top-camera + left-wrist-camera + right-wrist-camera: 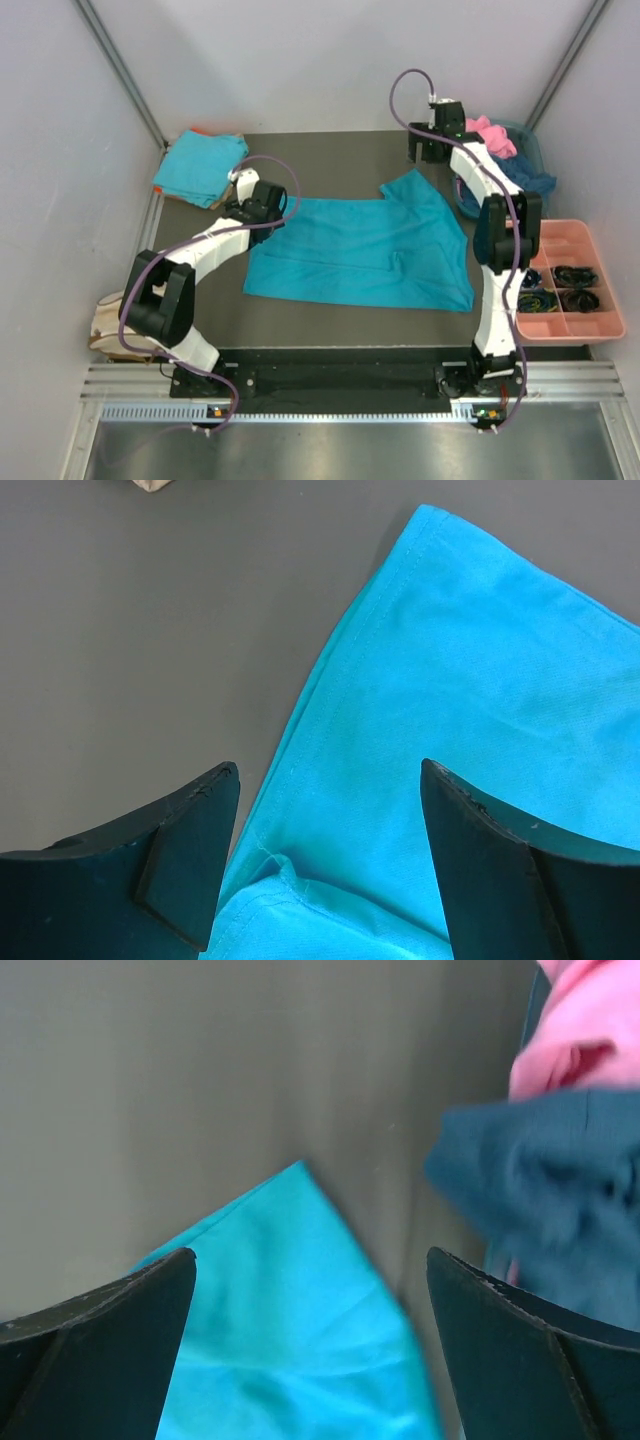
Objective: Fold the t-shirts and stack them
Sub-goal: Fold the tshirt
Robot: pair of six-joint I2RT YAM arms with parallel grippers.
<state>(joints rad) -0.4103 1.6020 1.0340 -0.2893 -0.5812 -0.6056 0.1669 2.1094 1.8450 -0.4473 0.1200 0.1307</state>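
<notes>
A turquoise t-shirt (370, 250) lies spread flat on the dark table. My left gripper (258, 206) hangs open over the shirt's left edge. In the left wrist view its fingers (190, 860) straddle the hem and a small fold of the cloth (420, 680) without touching it. My right gripper (427, 152) stands open above the far sleeve corner (290, 1310), empty. A second turquoise t-shirt (200, 165) lies folded at the back left. Pink (490, 133) and navy (530, 182) t-shirts lie crumpled at the back right, and both show in the right wrist view as pink (585, 1020) and navy (540, 1180).
A pink compartment tray (563, 228) with small dark items sits at the right edge. A beige bundle (108, 320) lies by the left arm's base. Grey walls close in the table on three sides.
</notes>
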